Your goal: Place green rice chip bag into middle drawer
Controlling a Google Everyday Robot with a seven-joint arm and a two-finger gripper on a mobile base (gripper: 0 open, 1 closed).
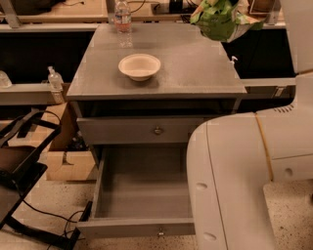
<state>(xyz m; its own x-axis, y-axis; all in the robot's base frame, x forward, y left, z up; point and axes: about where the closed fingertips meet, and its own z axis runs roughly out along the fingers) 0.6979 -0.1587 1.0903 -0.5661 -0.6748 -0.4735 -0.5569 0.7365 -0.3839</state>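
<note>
The green rice chip bag (219, 18) hangs in the air above the back right corner of the grey cabinet top (195, 63). My gripper (234, 4) is at the top edge of the view, just above the bag and mostly cut off, shut on the bag's top. The middle drawer (142, 188) is pulled wide open below, and its inside is bare. Its front with the small knob (160, 233) is near the bottom edge. My white arm (234, 185) covers the drawer's right side.
A cream bowl (139, 66) and a water bottle (122, 22) stand on the cabinet top. The upper drawer front (142, 130) is shut. A small bottle (55, 80), a cardboard box (66, 163) and a black frame with cables (22, 161) are at the left.
</note>
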